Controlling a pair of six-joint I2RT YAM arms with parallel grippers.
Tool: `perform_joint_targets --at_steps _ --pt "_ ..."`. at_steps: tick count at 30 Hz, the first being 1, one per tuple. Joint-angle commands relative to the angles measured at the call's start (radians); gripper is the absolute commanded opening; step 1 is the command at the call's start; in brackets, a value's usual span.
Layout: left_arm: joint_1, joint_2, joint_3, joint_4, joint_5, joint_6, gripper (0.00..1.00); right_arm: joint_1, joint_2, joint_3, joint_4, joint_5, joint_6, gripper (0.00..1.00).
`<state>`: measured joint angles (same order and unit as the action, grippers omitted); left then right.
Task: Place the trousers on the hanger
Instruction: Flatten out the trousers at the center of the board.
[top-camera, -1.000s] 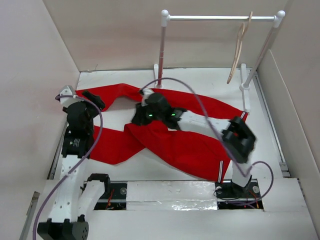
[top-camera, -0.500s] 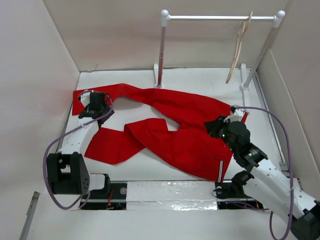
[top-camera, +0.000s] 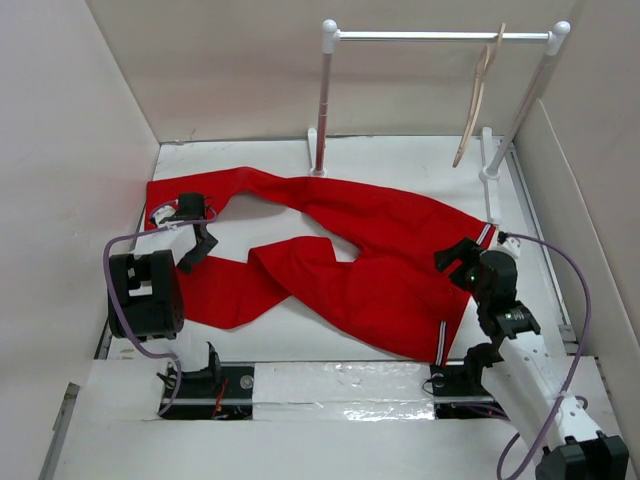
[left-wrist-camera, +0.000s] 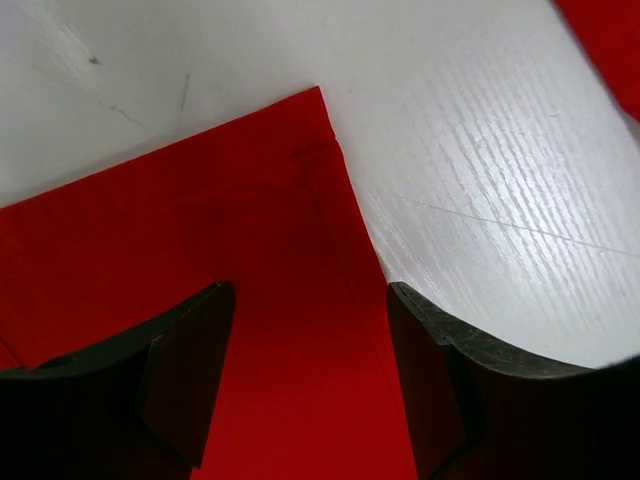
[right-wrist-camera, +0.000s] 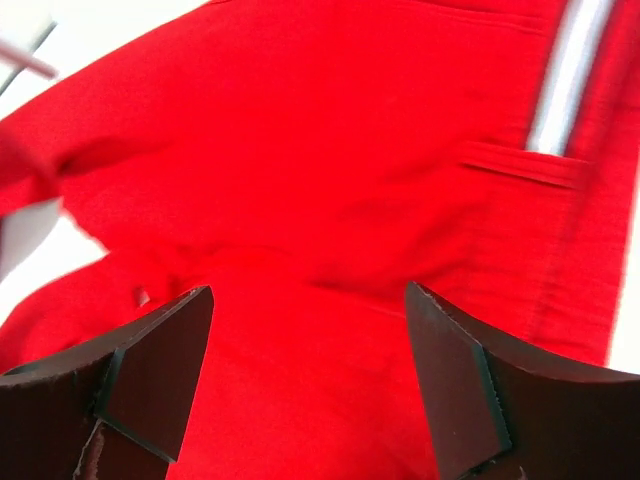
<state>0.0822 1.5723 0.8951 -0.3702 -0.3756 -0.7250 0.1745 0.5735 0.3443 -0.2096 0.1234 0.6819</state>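
While the trousers lie flat, left gripper spread over them, right gripper spread too

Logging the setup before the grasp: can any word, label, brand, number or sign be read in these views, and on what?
None can be read in any view.
The trousers show only white stripes, no tag or print.
The hanger, the rack and the table bear no lettering.
The arms show no legible marking.
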Motion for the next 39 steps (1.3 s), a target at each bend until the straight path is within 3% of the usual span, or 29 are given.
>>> perform_joint_targets --at_steps 1,4,7,9,13,18,22,26,29,31,34,39 --pt "0.001 0.034 0.033 0.003 0.000 -0.068 0.59 -0.090 0.031 -0.014 0.039 0.013 0.051 0.84" --pt "-0.012 0.046 -0.011 0.066 -0.008 -0.118 0.51 -0.185 0.101 -0.028 0.072 0.018 0.056 0.83" --pt "-0.031 0.040 -0.059 0.096 -0.038 -0.180 0.32 -0.288 0.182 0.002 0.093 -0.008 0.042 0.83" --pt "-0.050 0.017 -0.073 0.109 -0.042 -0.214 0.30 -0.325 0.215 0.004 0.136 -0.010 0.047 0.82" --pt "-0.134 -0.130 -0.142 0.255 -0.008 -0.252 0.36 -0.398 0.380 0.053 0.238 -0.033 0.077 0.82" --pt "-0.286 -0.345 -0.211 0.393 0.049 -0.188 0.51 -0.478 0.623 0.189 0.265 -0.109 0.053 0.85" --pt "-0.410 -0.472 -0.208 0.393 -0.037 -0.134 0.53 -0.500 0.770 0.251 0.277 -0.185 0.031 0.83" --pt "-0.435 -0.621 -0.281 0.451 -0.095 -0.123 0.56 -0.500 0.795 0.269 0.279 -0.182 0.018 0.77" --pt "-0.435 -0.647 -0.347 0.514 -0.092 -0.119 0.59 -0.500 0.824 0.311 0.228 -0.191 -0.011 0.63" --pt "-0.435 -0.617 -0.360 0.527 -0.088 -0.119 0.60 -0.500 0.822 0.320 0.213 -0.180 -0.010 0.35" --pt "-0.435 -0.575 -0.348 0.533 -0.082 -0.116 0.61 -0.510 0.772 0.317 0.181 -0.142 -0.008 0.06" --pt "-0.383 -0.549 -0.349 0.591 0.004 -0.129 0.65 -0.510 0.674 0.389 0.130 -0.071 0.002 0.00"
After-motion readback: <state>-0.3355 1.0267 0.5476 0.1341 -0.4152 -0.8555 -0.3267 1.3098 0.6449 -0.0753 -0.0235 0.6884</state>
